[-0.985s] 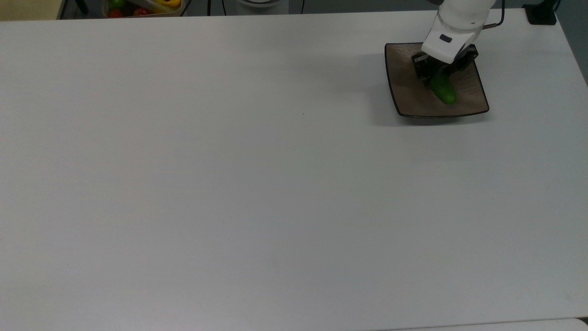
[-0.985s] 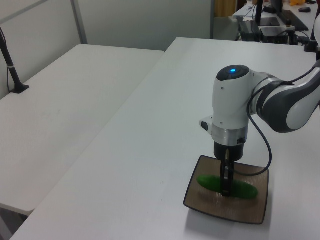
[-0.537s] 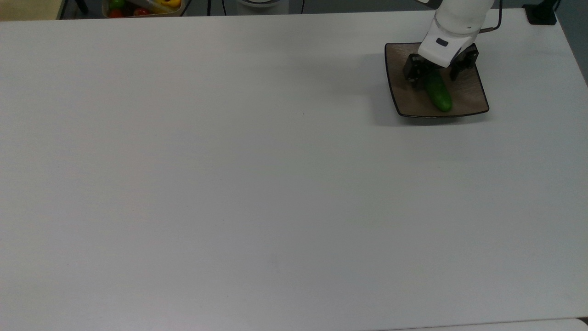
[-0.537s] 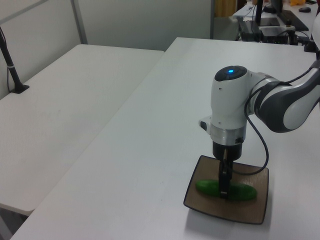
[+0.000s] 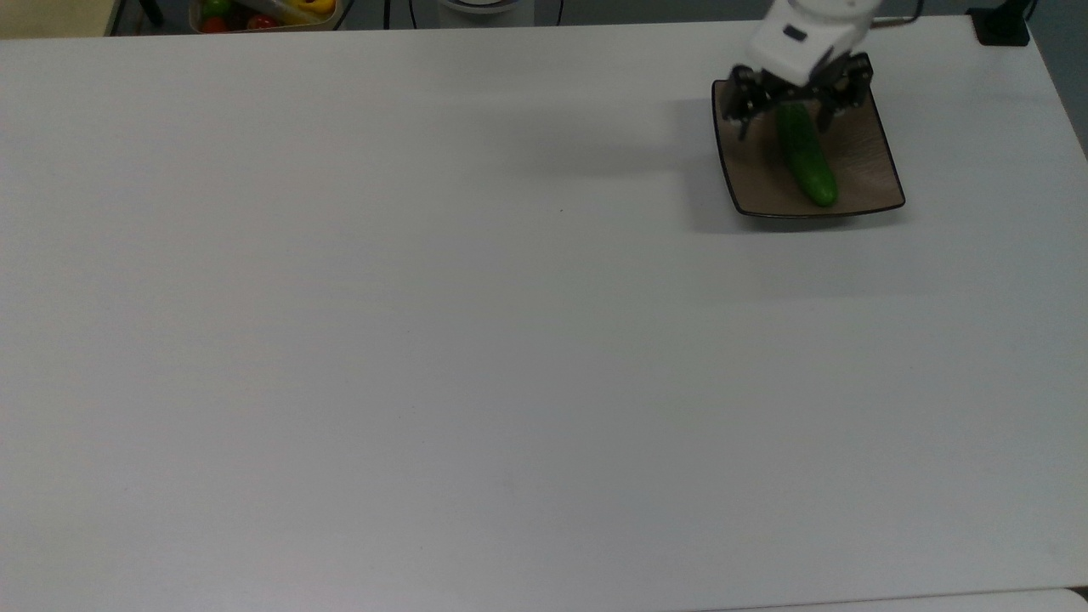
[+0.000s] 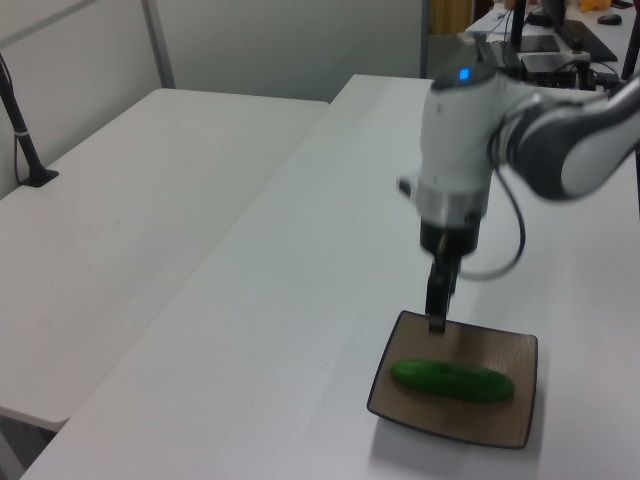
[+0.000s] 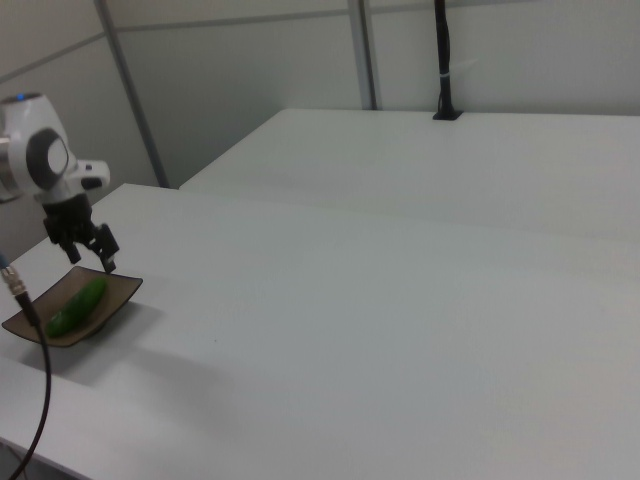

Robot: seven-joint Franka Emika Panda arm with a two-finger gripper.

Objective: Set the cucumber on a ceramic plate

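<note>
A wide white bench (image 5: pixel 425 340) takes up the top view, with a container of coloured vegetables (image 5: pixel 263 13) at its far edge; near the top view's right the square brown ceramic plate (image 5: pixel 867 161) carries the cucumber (image 5: pixel 806 157), which lies flat and lengthwise across the plate's middle, one end under the hand (image 5: pixel 786 115). The hand's two dark fingers are spread apart either side of that end, grasping nothing. In the left view, past a second pale bench (image 6: pixel 120 220) and a grey partition, the hand (image 6: pixel 437 300) hangs above the plate's (image 6: pixel 520 425) far edge, clear of the cucumber (image 6: pixel 452 380), which rests whole on the glaze. In the right view, with partition walls and a black post (image 7: pixel 443 60) behind, the hand (image 7: pixel 88 255) sits just above the plate (image 7: pixel 25 328) at the right view's left, released, and the cucumber (image 7: pixel 78 305) lies along the dish. The cucumber looks light, stiff and smooth-skinned, likely to roll or slip under a pinch near a rounded end; a grip across its middle, at right angles to its length, would probably hold best. The plate is likely hard, brittle and slick.
</note>
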